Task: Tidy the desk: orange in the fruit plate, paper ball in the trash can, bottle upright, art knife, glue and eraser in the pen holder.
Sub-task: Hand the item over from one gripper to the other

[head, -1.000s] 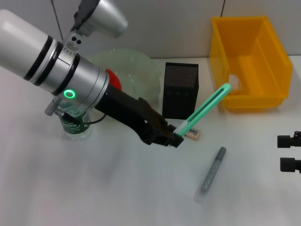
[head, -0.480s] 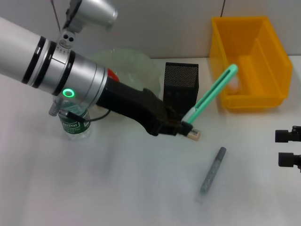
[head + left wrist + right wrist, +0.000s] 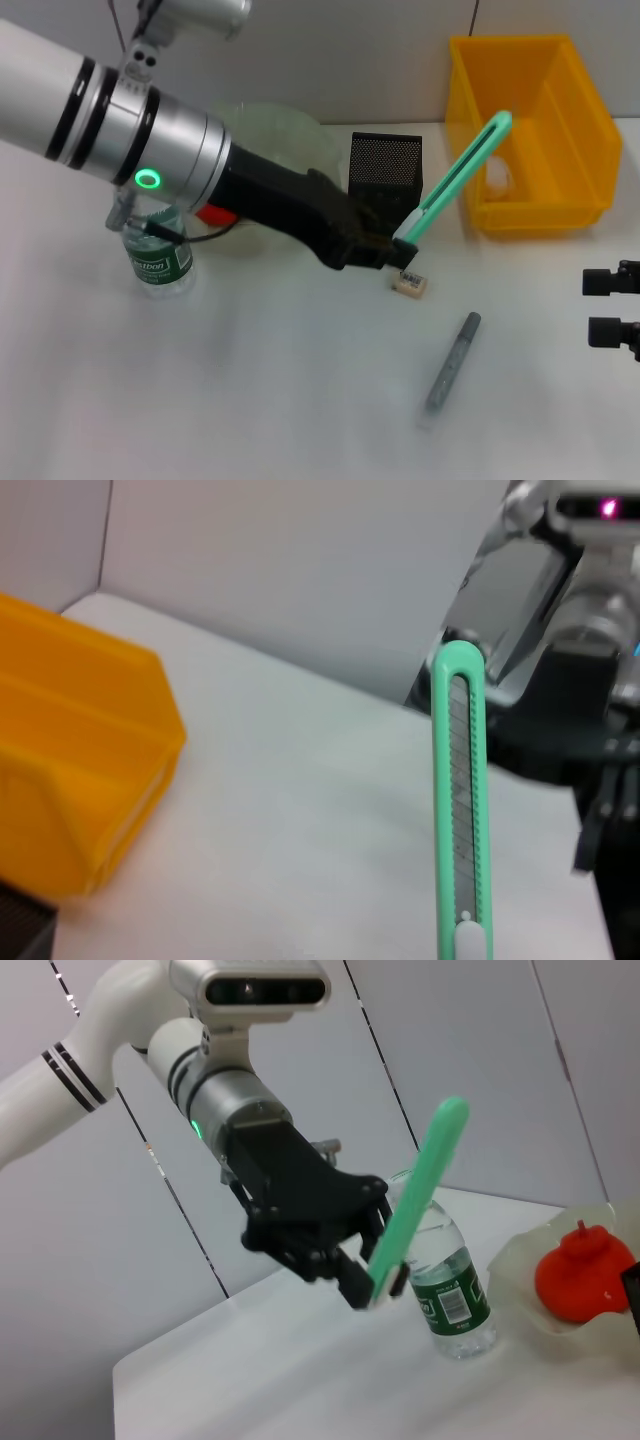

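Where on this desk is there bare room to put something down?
The near tabletop is bare, bordered by the bottle and the grey glue stick. Crowded: around the pen holder, where the left gripper holds the art knife above the eraser, beside the trash can.

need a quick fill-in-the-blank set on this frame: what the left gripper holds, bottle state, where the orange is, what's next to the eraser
1. The left gripper is shut on the ____, a long green tool.
2. The bottle stands ____ on the desk.
3. The orange lies in the ____.
4. The eraser lies on the desk in front of the black mesh ____.

Missing words: art knife; upright; fruit plate; pen holder
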You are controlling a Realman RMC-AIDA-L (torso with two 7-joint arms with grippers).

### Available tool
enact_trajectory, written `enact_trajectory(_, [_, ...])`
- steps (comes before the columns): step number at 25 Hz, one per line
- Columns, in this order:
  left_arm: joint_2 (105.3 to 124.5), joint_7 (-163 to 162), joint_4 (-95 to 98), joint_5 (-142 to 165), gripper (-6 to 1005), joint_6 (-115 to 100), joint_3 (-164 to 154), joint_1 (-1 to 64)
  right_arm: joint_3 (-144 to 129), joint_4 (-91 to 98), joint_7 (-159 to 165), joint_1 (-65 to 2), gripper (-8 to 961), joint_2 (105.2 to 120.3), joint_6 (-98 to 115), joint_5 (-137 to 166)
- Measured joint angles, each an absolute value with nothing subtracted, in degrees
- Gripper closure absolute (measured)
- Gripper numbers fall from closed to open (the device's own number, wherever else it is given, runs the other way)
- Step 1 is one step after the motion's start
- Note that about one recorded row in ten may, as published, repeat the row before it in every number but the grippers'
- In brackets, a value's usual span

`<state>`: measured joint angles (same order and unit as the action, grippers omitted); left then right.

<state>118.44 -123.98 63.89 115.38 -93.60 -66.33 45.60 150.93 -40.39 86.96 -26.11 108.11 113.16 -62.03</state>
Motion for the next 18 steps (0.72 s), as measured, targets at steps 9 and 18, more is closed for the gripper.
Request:
enact_trajectory(9, [118.20, -135.2, 71.1, 114.9, 803, -95.0, -67.4, 46.8, 152.1, -41.1, 79.1, -25.5, 186, 108.81, 113.0, -63.4])
enact_trajectory(18, [118.43, -151.5, 68.6, 102.7, 803, -96.4, -62.6, 48.9, 153.3, -40.9, 72.9, -23.7, 186, 110.15, 113.0, -68.2])
